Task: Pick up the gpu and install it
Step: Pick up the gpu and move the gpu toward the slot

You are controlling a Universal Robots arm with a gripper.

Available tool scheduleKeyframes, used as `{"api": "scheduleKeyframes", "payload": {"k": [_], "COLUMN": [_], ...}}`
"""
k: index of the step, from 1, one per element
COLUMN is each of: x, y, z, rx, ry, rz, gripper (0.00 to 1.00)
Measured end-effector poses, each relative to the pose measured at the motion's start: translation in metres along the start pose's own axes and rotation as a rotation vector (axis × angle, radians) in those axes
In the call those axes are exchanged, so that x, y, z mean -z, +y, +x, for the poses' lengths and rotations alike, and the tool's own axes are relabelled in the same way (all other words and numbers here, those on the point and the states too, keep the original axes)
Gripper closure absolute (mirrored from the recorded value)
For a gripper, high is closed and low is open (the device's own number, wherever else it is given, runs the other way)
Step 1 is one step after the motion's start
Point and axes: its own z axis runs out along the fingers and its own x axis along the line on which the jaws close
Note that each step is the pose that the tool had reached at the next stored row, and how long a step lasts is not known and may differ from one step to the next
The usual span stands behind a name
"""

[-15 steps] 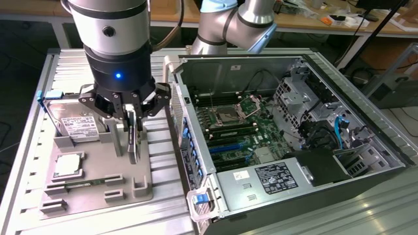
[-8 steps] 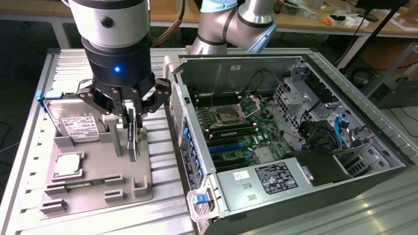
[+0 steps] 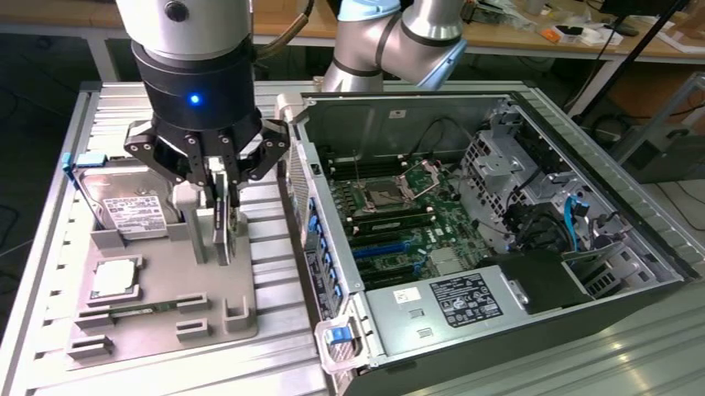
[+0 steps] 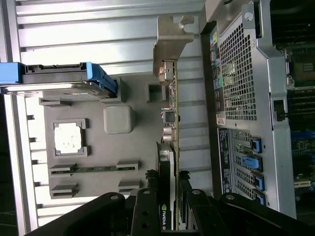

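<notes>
The arm (image 3: 187,33) was cut off by the exterior view's upper edge. The gripper (image 3: 223,202) concealed the upper portion of the gpu (image 3: 224,243) and part of the hard drive (image 3: 132,210). The computer case (image 3: 418,101) ran past the lower edge. Print on the power supply label (image 3: 465,299) was too small to read. In the wrist view, the fingers (image 4: 147,206) covered the gpu's near end.

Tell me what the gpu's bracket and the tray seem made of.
Bracket on the gpu: likely stamped sheet metal, pale matte silver-beige, thin with bent tabs. Tray: probably plastic, uniform matte grey, blocky moulded pockets.
</notes>
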Motion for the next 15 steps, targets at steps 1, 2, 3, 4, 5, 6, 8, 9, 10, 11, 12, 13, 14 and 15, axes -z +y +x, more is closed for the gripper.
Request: {"api": "scheduleKeyframes", "payload": {"k": [1,2,3,4,5,6,8,9,10,11,12,13,14,15], "x": [0.0008,0.0015,0.0022,0.0027,0.0032,0.0037,0.0044,0.0049,0.0053,0.0057,0.0061,0.0064,0.0068,0.0072], "y": [0.0,0.0001,0.0001,0.0001,0.0001,0.0002,0.0002,0.0002,0.0003,0.0003,0.0003,0.0003,0.0003,0.0003], "z": [0.0,-0.0001,-0.0001,-0.0001,-0.0001,-0.0001,-0.0002,-0.0002,-0.0002,-0.0002,-0.0002,-0.0002,-0.0003,-0.0003], "rx": [0.0,0.0,0.0,0.0,0.0,0.0,0.0,0.0,0.0,0.0,0.0,0.0,0.0,0.0], "ry": [0.0,0.0,0.0,0.0,0.0,0.0,0.0,0.0,0.0,0.0,0.0,0.0,0.0001,0.0], "rz": [0.0,0.0,0.0,0.0,0.0001,0.0,0.0,0.0,0.0,0.0,0.0,0.0,0.0001,0.0], "gripper": [0.73,0.73,0.73,0.73,0.73,0.73,0.73,0.73,0.73,0.73,0.73,0.73,0.73,0.73]}}
